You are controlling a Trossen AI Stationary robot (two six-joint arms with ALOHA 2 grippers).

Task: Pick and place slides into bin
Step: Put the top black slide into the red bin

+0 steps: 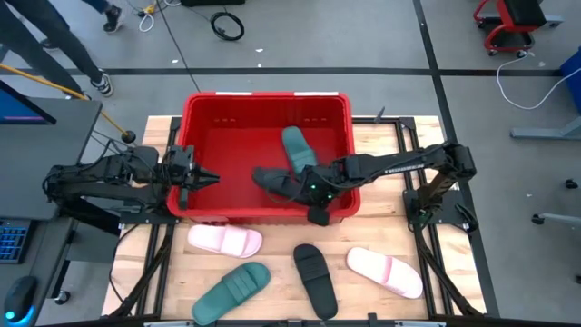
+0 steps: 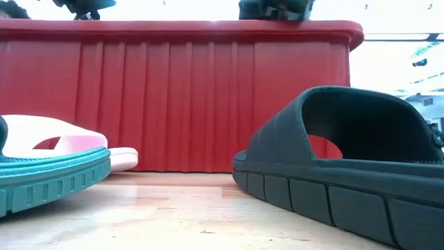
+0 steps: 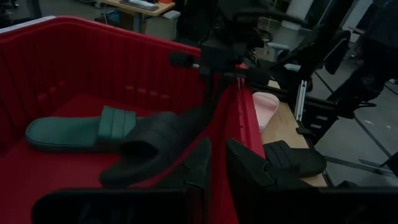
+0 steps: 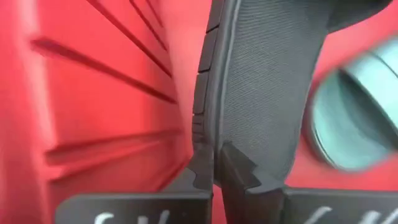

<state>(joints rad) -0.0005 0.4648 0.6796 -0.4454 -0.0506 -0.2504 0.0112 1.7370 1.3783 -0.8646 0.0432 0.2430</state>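
High view first: we see the red bin (image 1: 207, 113) standing at the middle of the wooden table (image 1: 413, 227), with our two arms reaching into it from opposite sides. Our right end effector (image 1: 292, 186) is inside the bin near its front wall, and it is clamped on the edge of a black slide (image 1: 272, 179); the right wrist view shows the two fingers (image 4: 198, 169) pinched together on the thin rim of that slide's sole (image 4: 264, 81), with red bin wall beside it and a blur of green slide behind. A dark green slide (image 1: 297, 148) lies on the bin floor, just beside the black one and touching or nearly touching it. From the left wrist view the black slide (image 3: 152, 146) hangs tilted from the right arm, one end low over the bin floor, while the green slide (image 3: 74, 132) lies flat behind it. Our left end effector (image 1: 205, 179) sits just inside the bin's left wall with its fingers nearly closed and nothing between them. Four slides rest on the table in front of the bin: a pale pink one (image 1: 225, 240) nearest the bin's front wall, a dark green one (image 1: 231, 291) near the table's front edge, a black one (image 1: 314, 279) in the middle, and a second pink one (image 1: 385, 272) to the right. In the low view the black slide (image 2: 347, 173) fills the foreground before the bin's ribbed wall (image 2: 180, 104).
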